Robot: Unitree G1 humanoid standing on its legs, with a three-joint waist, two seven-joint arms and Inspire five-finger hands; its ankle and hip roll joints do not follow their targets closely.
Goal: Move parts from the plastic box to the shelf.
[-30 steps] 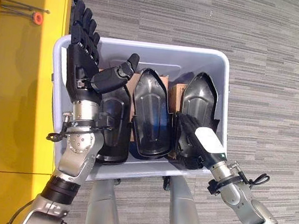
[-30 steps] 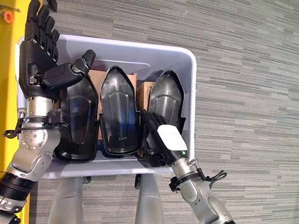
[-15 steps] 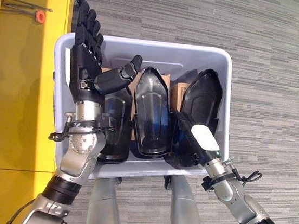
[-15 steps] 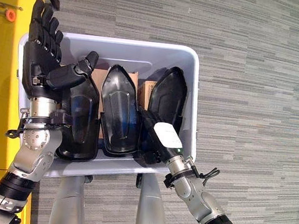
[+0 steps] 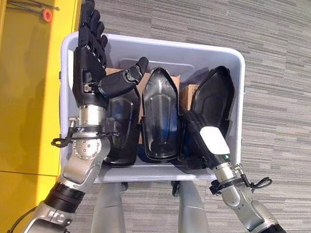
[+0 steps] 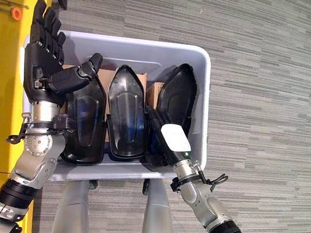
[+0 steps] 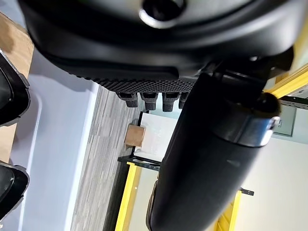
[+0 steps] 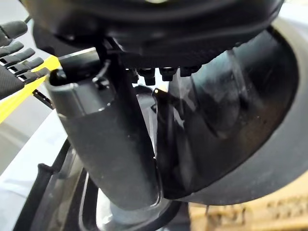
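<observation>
A pale grey plastic box point(image 5: 153, 43) holds three black moulded parts standing side by side. My right hand point(image 5: 213, 142), its back under a white cover, reaches into the box's right end. It is open against the right part point(image 5: 215, 95), which stands higher than the others and leans against the box's right wall. In the right wrist view the thumb point(image 8: 106, 144) presses on that part's point(image 8: 231, 130) rim. My left hand point(image 5: 90, 69) is raised, open and holding nothing, over the left part point(image 5: 121, 129). The middle part point(image 5: 160, 117) stands untouched.
A yellow shelf point(image 5: 29, 78) runs along the box's left side, with thin rods and an orange knob point(image 5: 47, 15) on it. Brown cardboard point(image 5: 190, 90) shows behind the parts. Grey striped carpet point(image 5: 290, 82) lies to the right and beyond the box.
My right hand has pressed against the right part, tipping it toward the box's right wall. The left hand has stayed raised and open.
</observation>
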